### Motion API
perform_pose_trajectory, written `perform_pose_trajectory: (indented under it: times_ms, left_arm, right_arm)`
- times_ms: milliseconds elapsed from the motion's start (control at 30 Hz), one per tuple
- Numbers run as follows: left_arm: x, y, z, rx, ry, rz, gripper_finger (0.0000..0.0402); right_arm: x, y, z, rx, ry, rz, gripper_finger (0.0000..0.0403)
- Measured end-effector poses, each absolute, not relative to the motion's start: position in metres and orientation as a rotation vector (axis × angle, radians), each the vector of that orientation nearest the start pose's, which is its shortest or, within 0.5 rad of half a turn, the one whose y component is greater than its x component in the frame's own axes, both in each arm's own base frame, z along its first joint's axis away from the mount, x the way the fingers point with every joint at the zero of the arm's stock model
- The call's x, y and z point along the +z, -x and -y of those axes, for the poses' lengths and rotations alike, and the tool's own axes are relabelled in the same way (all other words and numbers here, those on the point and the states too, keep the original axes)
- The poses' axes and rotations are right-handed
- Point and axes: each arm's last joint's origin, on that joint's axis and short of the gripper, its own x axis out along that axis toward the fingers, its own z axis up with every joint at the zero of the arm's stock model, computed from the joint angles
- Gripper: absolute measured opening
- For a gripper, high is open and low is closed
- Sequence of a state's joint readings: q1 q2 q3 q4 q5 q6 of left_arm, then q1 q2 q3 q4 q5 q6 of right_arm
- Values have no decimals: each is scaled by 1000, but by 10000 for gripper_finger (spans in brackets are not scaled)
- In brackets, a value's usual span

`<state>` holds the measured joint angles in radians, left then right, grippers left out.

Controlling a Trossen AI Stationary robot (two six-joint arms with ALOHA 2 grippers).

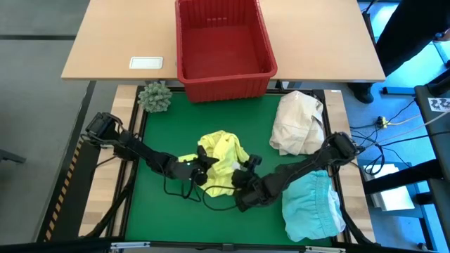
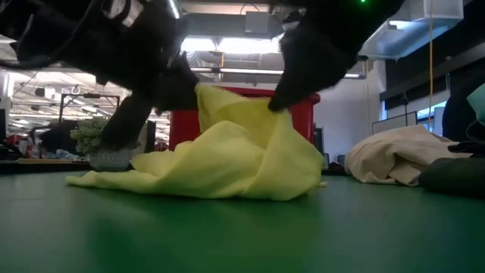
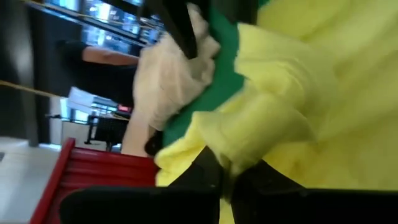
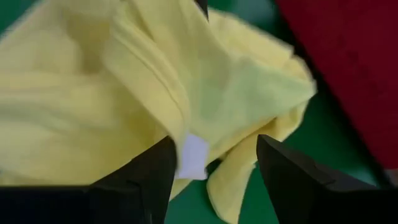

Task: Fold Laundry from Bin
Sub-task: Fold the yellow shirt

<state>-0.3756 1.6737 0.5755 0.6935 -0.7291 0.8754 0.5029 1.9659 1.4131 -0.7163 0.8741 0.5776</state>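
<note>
Yellow garment on green mat, left fingers pinched on its fold, right fingers parted around its edge

Green table mat holds yellow garment, turquoise garment, cream bundle

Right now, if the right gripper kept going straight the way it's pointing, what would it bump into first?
Most likely the yellow shirt: it lies bunched right ahead of the open right gripper. The red bin is farther off to one side.

Cream cloth bundle, spiky green ball, white card on tables
</note>
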Motion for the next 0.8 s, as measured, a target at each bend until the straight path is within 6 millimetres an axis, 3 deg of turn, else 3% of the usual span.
perform_pose_trajectory:
  times_ms: [267, 500, 800]
  left_arm:
    - [163, -280, 103, 351, -1138, -370, 9]
    - [198, -294, 112, 405, -1135, -301, 3]
    - [248, -304, 110, 491, -1153, -293, 2]
  right_arm:
    - [199, -338, -171, -674, 296, -826, 221]
    - [216, -332, -181, -685, 272, -784, 220]
    - [279, -275, -220, -629, 276, -468, 220]
